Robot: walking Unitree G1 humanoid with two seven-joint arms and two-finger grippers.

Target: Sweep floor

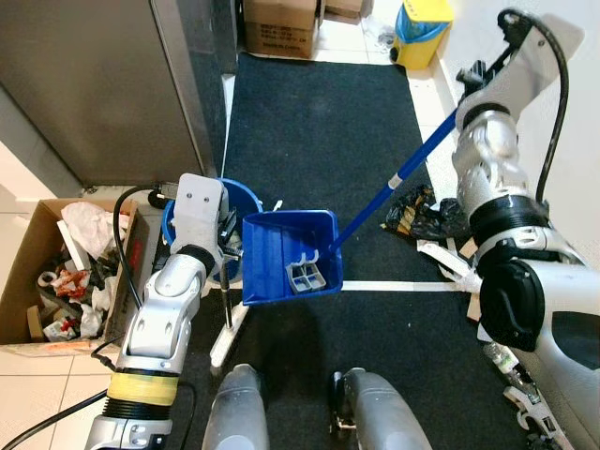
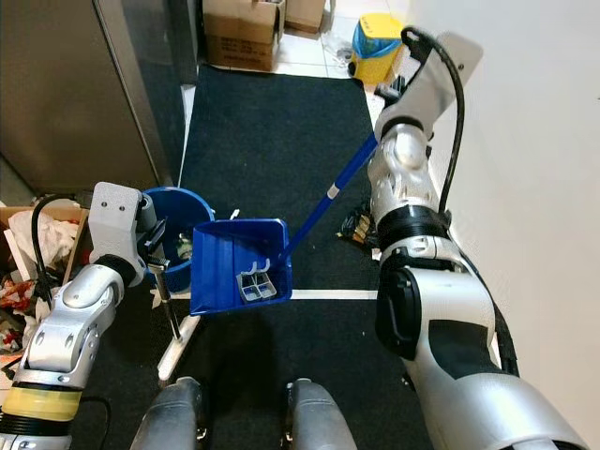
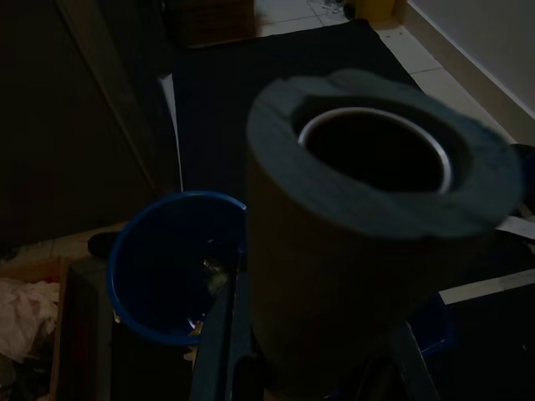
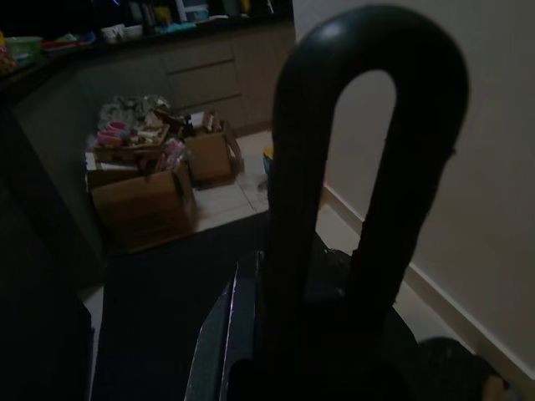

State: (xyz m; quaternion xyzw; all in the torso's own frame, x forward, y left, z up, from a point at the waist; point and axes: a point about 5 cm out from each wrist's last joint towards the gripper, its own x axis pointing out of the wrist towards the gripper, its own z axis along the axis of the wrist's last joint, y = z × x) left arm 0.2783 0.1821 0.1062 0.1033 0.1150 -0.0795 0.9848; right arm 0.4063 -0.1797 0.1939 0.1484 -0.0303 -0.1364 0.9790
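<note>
The left gripper jaws grip the broom stick, held beside the blue bucket above the black mat. The right gripper apparently clamps the blue dustpan handle, its jaws hidden.

Floor: pale tiles, largely covered by a long dark mat crossed by 1 white line. Grey metal panel along the left side. White wall along the right side. 1 open cardboard box of scraps stands on the tiles at left. 2 open, filled cartons and 1 yellow container stand beyond the mat's far end. Lighting even overhead.
</note>
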